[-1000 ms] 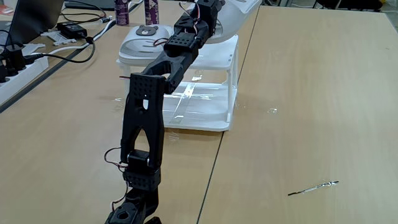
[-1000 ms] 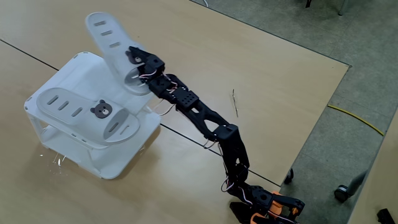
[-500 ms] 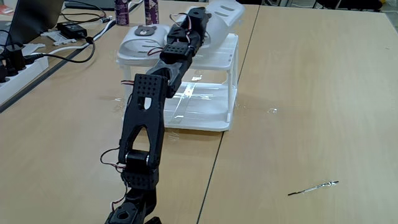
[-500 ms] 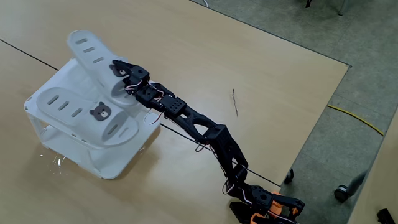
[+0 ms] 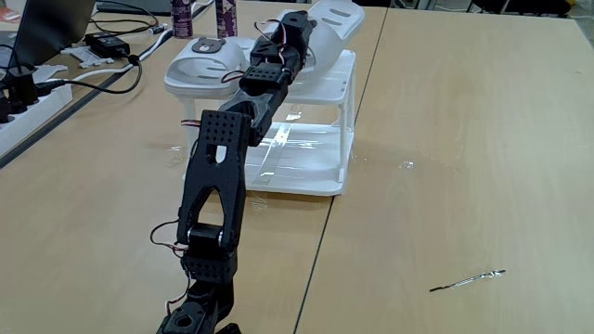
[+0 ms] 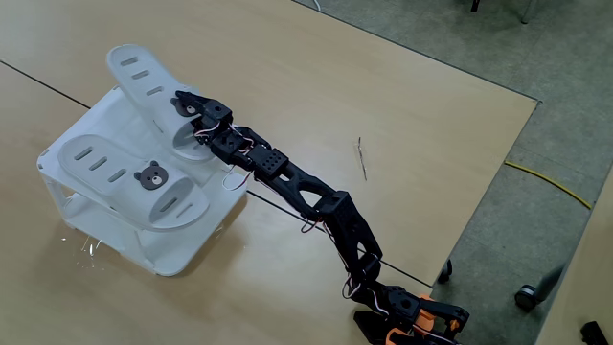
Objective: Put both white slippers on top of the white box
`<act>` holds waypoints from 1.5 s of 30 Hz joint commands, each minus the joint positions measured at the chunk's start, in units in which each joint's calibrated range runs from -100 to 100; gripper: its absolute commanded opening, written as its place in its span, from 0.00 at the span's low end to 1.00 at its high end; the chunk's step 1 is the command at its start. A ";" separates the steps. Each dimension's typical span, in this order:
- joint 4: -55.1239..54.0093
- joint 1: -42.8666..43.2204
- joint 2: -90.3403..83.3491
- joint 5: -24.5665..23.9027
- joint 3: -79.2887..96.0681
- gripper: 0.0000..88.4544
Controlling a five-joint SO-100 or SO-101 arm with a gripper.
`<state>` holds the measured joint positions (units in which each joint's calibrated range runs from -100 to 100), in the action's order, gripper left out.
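Pale wood bench (image 5: 464,139), cables and bottles at the far edge. White box (image 5: 320,176): slatted plastic rack. One slipper (image 5: 200,60) lies flat on its top; the second (image 5: 334,17) sits beside it with the fingers (image 5: 295,28) at its strap.

High view: both slippers' (image 6: 134,177) long axes run at an angle to each other on the box (image 6: 172,254). Fingers (image 6: 189,115) sit at the smooth rubber strap of the second (image 6: 144,81); grip state unclear.

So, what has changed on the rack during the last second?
The tool carried the second slipper down from a raised tilt onto the white rack, beside the first slipper, which shifted slightly. The tool still grips it. The rack stayed in place.
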<state>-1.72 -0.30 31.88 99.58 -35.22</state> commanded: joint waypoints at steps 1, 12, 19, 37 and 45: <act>-0.44 0.55 -2.39 0.42 -2.98 0.01; -0.18 0.96 -3.23 0.42 0.53 0.26; 3.01 1.62 -8.44 0.42 5.31 0.28; 3.01 1.12 -42.94 0.42 47.44 0.28; 1.72 1.53 -65.15 0.42 62.96 0.16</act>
<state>0.94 1.27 -21.32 99.58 26.33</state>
